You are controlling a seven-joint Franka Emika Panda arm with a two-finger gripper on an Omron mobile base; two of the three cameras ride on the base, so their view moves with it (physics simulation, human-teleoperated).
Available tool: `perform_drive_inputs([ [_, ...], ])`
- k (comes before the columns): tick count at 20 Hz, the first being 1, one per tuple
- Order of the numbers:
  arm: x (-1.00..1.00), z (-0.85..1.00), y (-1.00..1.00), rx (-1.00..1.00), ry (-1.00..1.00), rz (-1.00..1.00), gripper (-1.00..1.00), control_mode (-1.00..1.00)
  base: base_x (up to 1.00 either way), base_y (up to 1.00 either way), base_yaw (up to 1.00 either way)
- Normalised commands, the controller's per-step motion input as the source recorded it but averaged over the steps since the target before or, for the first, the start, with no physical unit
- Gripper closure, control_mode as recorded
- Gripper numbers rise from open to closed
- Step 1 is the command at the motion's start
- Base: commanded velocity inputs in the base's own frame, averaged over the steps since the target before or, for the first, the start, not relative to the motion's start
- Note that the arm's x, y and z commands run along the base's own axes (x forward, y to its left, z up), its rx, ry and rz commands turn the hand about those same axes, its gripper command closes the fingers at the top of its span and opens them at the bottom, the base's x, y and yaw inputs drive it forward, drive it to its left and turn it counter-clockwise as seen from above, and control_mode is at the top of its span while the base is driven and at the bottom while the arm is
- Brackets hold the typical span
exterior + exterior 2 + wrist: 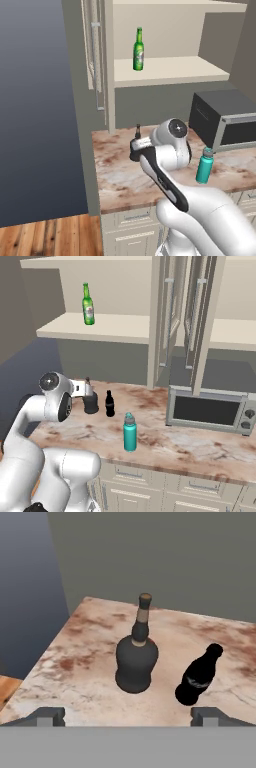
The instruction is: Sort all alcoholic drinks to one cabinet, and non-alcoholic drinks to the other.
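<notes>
We have the end effector (128,716) spread wide and empty, its two tips set well apart and aimed at the squat black liquor bottle (137,657), which stands upright near the left end of the surface (75,662), toward its back edge. We judge that this is the approach to a grasp: the bottle's round body lies ahead of the tips, so it is likely our next pick. The green beer bottle (138,49) already stands on the open cabinet's lower shelf (170,70), well in from the shelf's front left corner, so the liquor belongs beside it. The small cola bottle (199,676) stands just beside the liquor bottle, apart from it, though how much room that leaves the near fingertip is hard to tell. The teal bottle (130,432) waits near the surface's front edge.
</notes>
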Motion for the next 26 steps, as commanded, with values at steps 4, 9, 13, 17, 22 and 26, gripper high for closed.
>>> perform_drive_inputs([
  [4, 0.04, 0.00, 0.04, 0.00, 0.00, 0.00, -1.00, -1.00, 0.00, 0.00, 0.00],
  [9, 0.17, -0.02, 0.00, 0.00, 0.00, 0.00, -1.00, -1.00, 0.00, 0.00, 0.00],
  [13, 0.23, -0.07, 0.00, 0.00, 0.00, 0.00, -1.00, -1.00, 0.00, 0.00, 0.00],
  [17, 0.30, -0.16, 0.00, 0.00, 0.00, -0.01, -1.00, -1.00, 0.00, 0.00, 0.00],
  [22, 0.25, -0.19, 0.00, 0.00, 0.00, -0.02, -1.00, -1.00, 0.00, 0.00, 0.00],
  [26, 0.20, -0.16, 0.00, 0.00, 0.00, -0.01, -1.00, -1.00, 0.00, 0.00, 0.00],
])
